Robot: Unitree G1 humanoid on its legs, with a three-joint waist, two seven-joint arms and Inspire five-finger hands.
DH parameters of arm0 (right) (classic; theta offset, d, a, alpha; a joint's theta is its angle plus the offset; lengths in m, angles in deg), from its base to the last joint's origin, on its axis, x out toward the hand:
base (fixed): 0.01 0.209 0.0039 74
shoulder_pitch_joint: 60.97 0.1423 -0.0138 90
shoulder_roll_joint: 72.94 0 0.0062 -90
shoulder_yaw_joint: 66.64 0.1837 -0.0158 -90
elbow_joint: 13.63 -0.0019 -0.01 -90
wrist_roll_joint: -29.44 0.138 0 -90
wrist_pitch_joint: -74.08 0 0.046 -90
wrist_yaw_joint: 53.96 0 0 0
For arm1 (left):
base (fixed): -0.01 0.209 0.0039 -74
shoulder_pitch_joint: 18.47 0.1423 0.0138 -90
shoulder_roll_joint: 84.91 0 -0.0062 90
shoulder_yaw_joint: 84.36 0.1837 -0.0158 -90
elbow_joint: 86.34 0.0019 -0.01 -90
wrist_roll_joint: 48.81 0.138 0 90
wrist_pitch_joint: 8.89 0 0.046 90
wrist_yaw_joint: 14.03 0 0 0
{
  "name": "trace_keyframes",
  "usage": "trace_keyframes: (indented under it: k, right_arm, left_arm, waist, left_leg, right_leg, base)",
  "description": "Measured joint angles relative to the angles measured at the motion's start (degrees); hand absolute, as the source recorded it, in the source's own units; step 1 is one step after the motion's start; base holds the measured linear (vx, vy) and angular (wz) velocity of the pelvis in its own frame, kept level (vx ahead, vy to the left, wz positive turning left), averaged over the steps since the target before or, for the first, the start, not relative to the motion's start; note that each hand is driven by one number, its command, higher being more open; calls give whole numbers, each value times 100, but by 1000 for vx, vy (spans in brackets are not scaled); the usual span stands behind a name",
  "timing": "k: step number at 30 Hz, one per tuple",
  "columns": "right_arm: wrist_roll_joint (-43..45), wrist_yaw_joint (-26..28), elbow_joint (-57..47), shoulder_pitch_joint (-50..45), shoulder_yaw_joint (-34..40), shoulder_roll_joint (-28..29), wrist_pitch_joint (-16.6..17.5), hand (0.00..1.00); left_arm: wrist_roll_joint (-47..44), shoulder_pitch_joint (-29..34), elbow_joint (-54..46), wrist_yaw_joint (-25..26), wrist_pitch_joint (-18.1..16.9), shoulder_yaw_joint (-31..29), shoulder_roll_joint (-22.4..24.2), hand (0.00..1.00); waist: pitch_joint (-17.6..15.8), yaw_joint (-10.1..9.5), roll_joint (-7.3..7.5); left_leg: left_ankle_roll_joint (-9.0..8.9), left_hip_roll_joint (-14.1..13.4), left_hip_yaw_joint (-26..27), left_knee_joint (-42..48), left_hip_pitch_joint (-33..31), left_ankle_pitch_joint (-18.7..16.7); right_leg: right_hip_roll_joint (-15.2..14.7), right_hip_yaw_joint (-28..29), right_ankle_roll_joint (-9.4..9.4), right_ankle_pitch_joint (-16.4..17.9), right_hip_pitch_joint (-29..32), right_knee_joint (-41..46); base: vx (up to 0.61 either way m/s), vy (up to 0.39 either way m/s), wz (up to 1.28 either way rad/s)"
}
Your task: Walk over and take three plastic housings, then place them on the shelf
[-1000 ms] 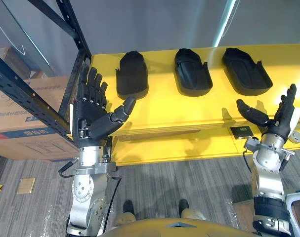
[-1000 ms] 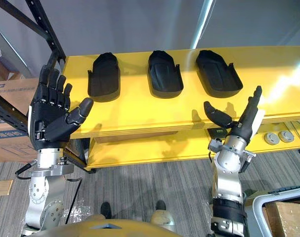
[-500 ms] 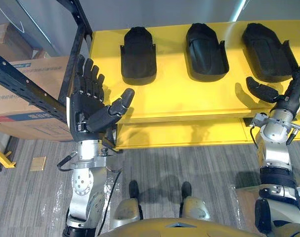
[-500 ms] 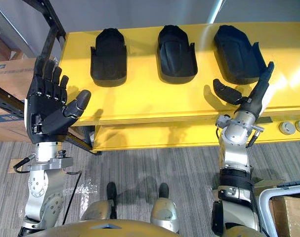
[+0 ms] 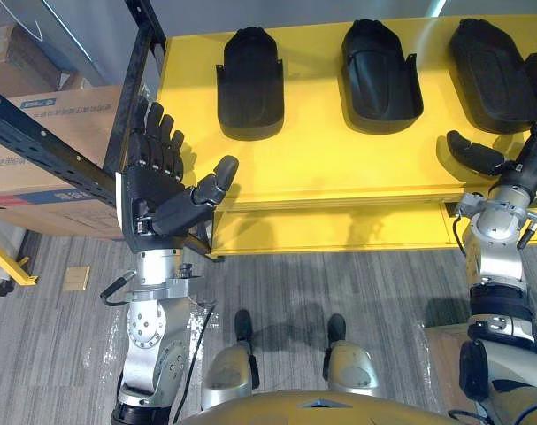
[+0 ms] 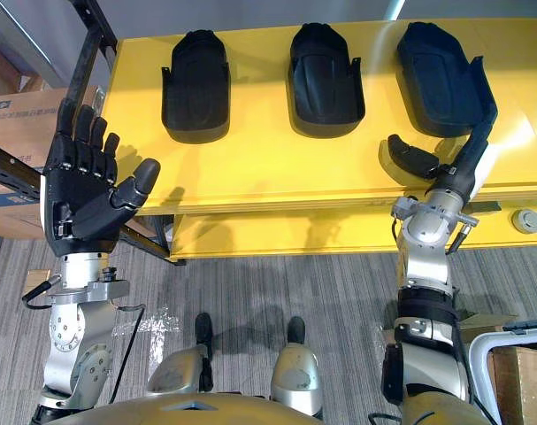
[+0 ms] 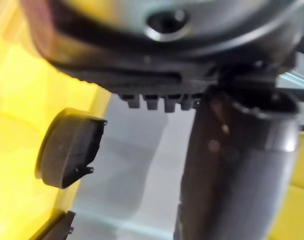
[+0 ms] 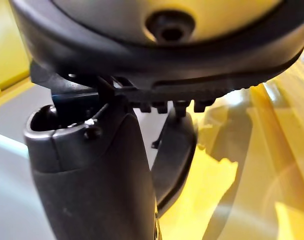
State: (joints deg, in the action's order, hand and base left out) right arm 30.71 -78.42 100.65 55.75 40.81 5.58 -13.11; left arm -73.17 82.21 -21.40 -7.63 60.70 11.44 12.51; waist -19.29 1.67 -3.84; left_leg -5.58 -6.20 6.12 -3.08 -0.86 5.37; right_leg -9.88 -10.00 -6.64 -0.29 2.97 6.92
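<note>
Housings (image 5: 249, 81) are lying in a row on the yellow shelf (image 5: 321, 177); both hands, left (image 5: 158, 197) and right (image 6: 449, 173), are hovering open-fingered, gripping nothing; this is fitting either approach or release.

Three black plastic housings in row on yellow shelf top, spaced apart, none touching. Left housing (image 5: 249, 82): elongated matte shell, rounded far end, hollow side up, low side walls, small tab on each side nearer far end. Middle housing (image 5: 380, 76): same shape, same orientation, hollow up. Right housing (image 5: 497, 73): same form, angled slightly, near end turned rightward, lying toward right end of shelf. All lie flat, lengthwise near-to-far, on far half of surface.
</note>
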Motion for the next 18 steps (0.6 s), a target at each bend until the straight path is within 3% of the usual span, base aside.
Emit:
trace_keyframes:
  k: [3,18]
  right_arm:
    - [35,-5,92,176,-7,-213,0,100]
    - [207,-152,663,774,-15,-527,31,100]
  left_arm:
    - [0,-51,0,20,0,-9,-2,100]
    - [-2,-124,0,85,1,-136,-35,100]
  waist:
    - [-171,-4,-63]
    - [-284,-1,-117]
  left_leg:
    - [7,15,-48,-3,-47,34]
    - [31,84,-140,-48,-164,171]
  right_leg:
    - [-21,-45,2,0,31,38]
    - [-107,-105,33,48,202,229]
  base:
    - [-41,10,8]
    - [-8,5,3]
